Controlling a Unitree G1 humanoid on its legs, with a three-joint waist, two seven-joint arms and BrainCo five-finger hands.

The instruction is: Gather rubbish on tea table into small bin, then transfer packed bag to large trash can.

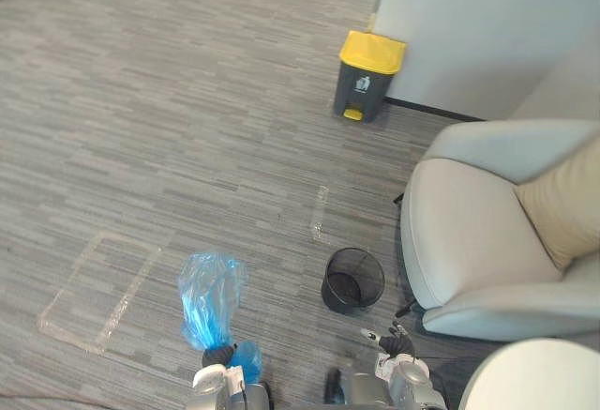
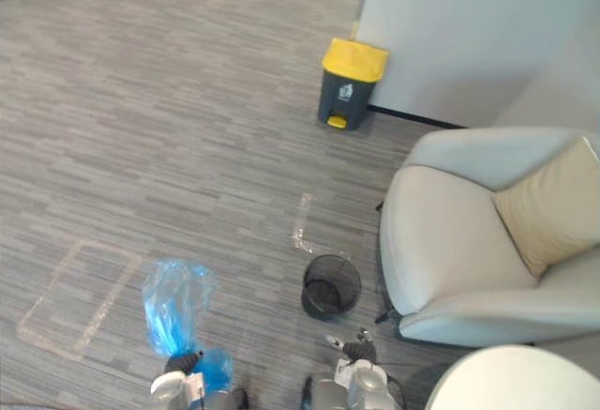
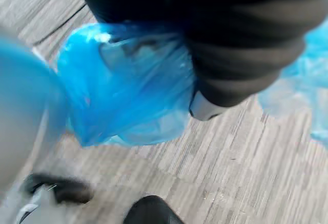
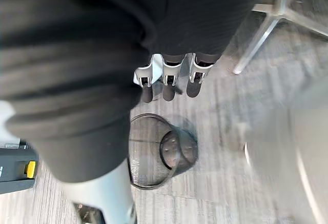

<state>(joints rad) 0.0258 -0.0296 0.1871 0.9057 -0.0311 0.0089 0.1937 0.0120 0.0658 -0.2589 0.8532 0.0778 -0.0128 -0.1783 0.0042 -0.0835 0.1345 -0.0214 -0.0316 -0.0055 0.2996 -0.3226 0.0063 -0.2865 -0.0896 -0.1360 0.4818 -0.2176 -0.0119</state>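
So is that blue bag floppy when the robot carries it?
Probably floppy: the blue bag is thin, crumpled plastic bunched in the left hand. It is likely light too, since its top looks see-through and puffed with air.

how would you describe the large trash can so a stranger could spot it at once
Look to the pale wall at the back. The large trash can stands at its foot, beyond the armchair. Unlike the small black mesh bin, it is dark grey with a yellow lid.
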